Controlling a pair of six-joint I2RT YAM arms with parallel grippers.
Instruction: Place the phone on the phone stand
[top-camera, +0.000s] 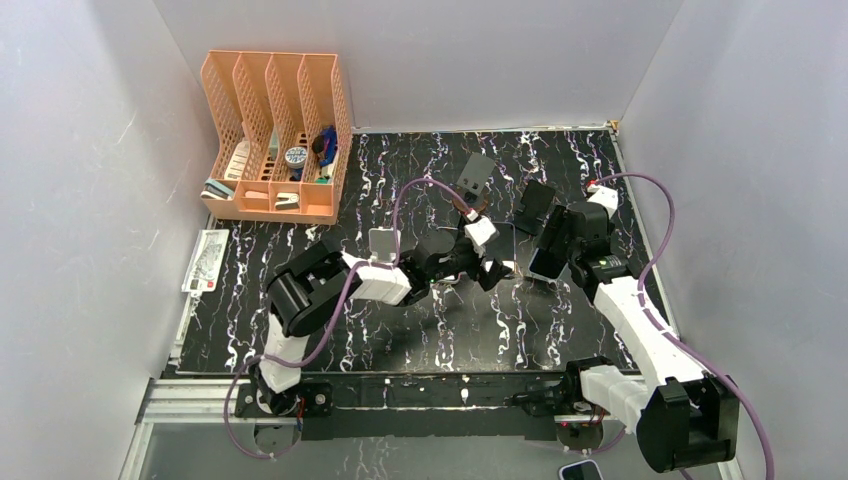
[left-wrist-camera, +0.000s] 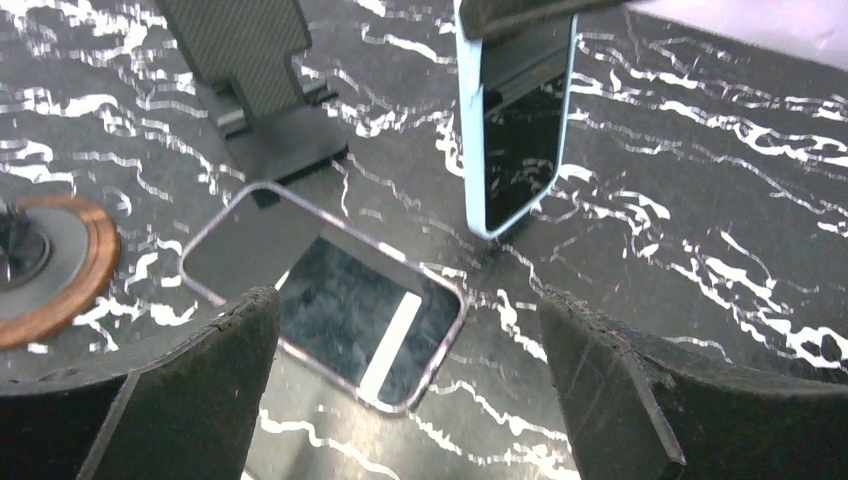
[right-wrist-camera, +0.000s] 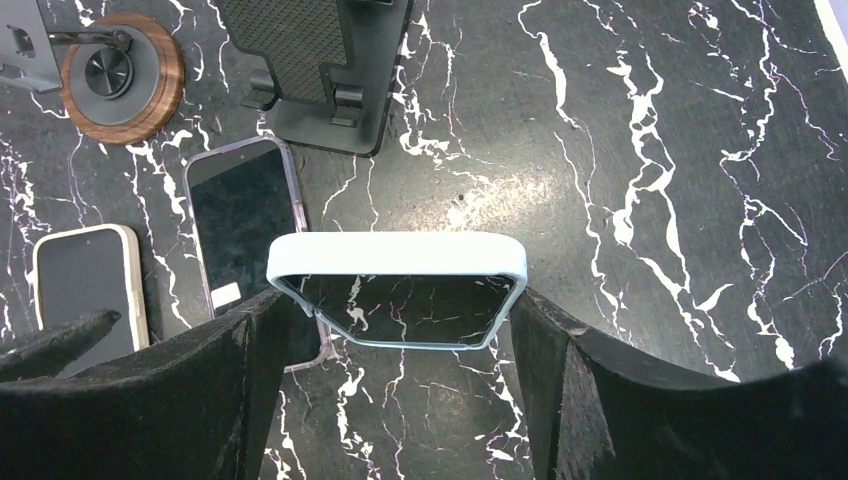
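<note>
A phone in a light blue case stands on end between my right gripper's fingers, which are shut on its sides; it also shows in the left wrist view and in the top view. Its lower corner is at or just above the table. The black phone stand stands just beyond it, empty. A phone in a purple case lies flat before the stand. My left gripper is open and empty, hovering over that phone's near end.
A round wood-based stand with a grey head is left of the black stand. A phone in a beige case lies flat on the left. An orange file rack stands at the back left, with a card near the left edge.
</note>
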